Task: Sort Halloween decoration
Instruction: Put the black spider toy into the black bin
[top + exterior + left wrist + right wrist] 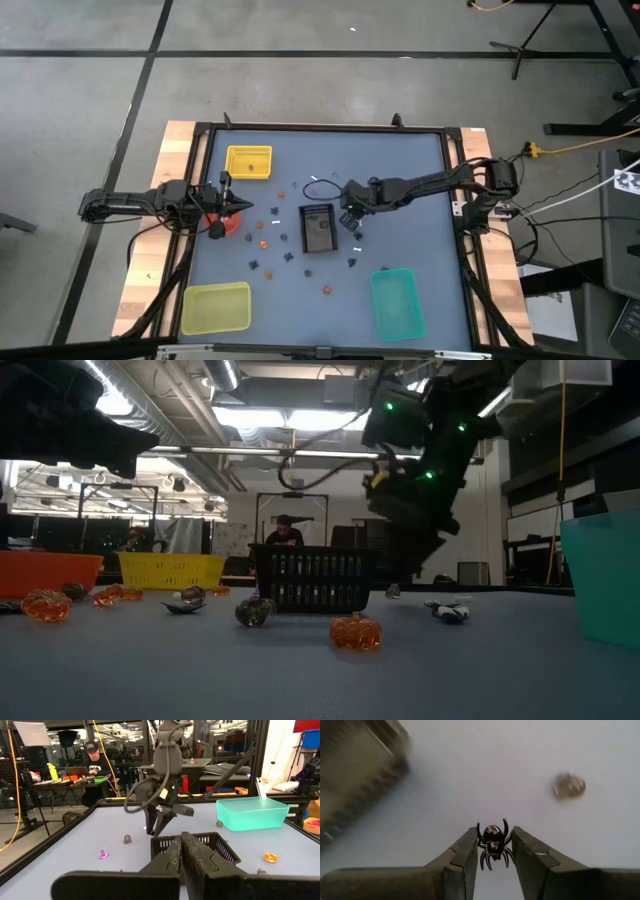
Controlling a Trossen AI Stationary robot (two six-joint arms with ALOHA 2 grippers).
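- Halloween decoration in our grip: a black spider trinket (492, 845) sits pinched between the part-closed jaws of our right gripper (350, 212), raised off the table just beside the black basket (318, 228).
- Our left gripper (240, 207) waits, jaws fully shut and empty.
- We judge the thin legs could slip free mid-carry.
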